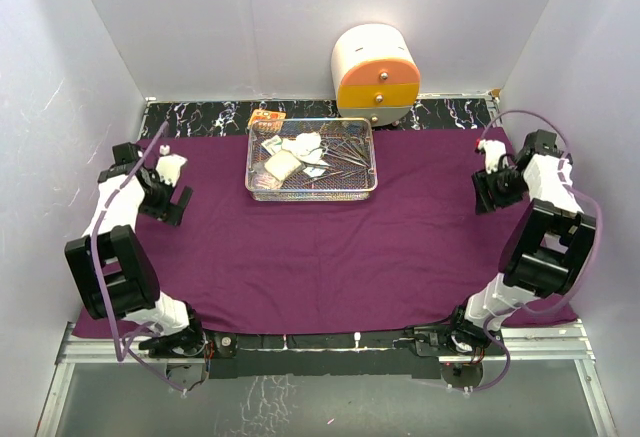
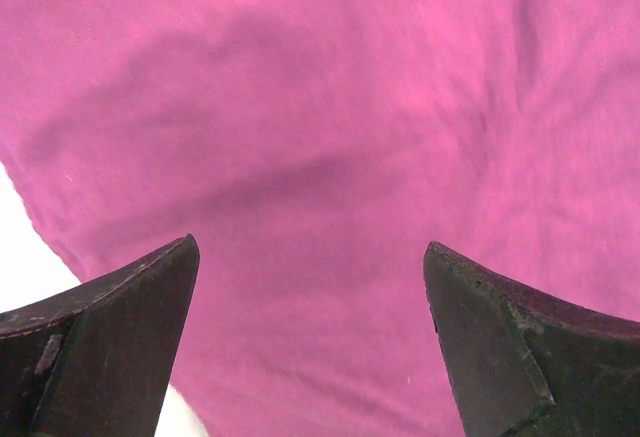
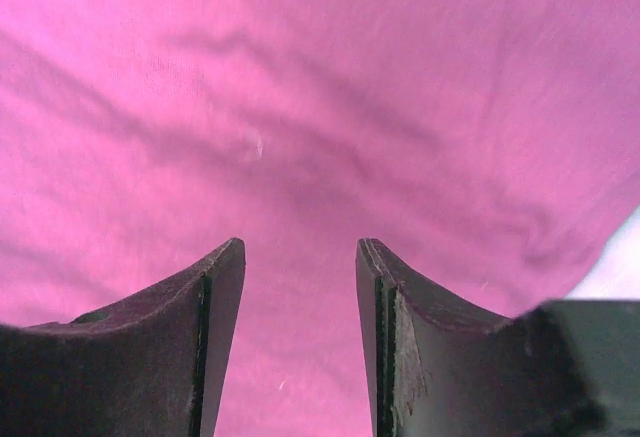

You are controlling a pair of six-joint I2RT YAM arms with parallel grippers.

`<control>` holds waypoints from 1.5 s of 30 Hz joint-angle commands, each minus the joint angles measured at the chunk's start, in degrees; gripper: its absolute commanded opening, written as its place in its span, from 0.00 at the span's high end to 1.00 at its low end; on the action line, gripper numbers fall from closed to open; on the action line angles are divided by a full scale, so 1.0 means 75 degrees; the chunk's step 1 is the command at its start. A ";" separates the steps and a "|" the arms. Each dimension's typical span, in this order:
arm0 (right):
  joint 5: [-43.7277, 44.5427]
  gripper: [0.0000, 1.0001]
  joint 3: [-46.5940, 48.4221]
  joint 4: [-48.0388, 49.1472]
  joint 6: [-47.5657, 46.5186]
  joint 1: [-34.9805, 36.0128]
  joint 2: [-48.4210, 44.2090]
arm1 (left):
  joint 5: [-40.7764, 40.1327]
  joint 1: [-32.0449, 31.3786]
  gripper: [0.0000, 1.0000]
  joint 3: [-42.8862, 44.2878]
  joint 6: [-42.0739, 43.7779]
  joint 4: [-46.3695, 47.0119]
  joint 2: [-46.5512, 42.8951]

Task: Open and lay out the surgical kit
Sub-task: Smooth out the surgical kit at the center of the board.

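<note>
Seems to be at the end of the job: unwrapping apparently finished, cloth laid out, arms drawing back. Spread nearly flat over most of the table, with only shallow creases: the large purple cloth (image 1: 320,247). Resting on it toward 12 o'clock, near the far edge: the silver wire-mesh tray (image 1: 311,197), loaded with white gauze wads (image 1: 283,165) on its 9 o'clock side and thin ring-handled forceps (image 1: 347,150) on its 3 o'clock side; other small pieces too tangled to tell apart. Just past the tray's 11 o'clock corner, off the cloth: a small orange-printed packet (image 1: 266,117). Over the cloth's 9 o'clock edge: the left gripper (image 1: 172,200), spread wide and empty, only fabric beneath. Over the 3 o'clock edge: the right gripper (image 1: 490,189), parted narrowly, gripping nothing. Next, probably: draw both arms back to rest at the sides, leaving the tray and its contents as they are. Calls for keeping the grippers clear of the cloth; otherwise likely to drag it along or shift the tray.
</note>
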 commanded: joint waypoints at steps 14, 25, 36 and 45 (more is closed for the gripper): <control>0.0183 0.56 0.1225 0.2039 0.1186 0.0839 0.2076 | 0.0347 0.0044 0.07 0.1376 -0.2362 0.2870 0.2301; 0.1285 0.58 0.0170 0.2100 0.0368 0.0445 0.1903 | -0.0465 0.0044 0.07 0.0431 -0.1923 0.3419 0.2390; 0.0646 0.58 0.0516 0.1464 0.0243 0.0036 0.1309 | -0.0545 0.0044 0.07 0.0485 -0.2063 0.3243 0.2343; -0.0937 0.57 0.0699 0.0797 0.0481 0.0282 0.0740 | -0.0213 0.0034 0.07 0.0694 -0.2210 0.3038 0.2142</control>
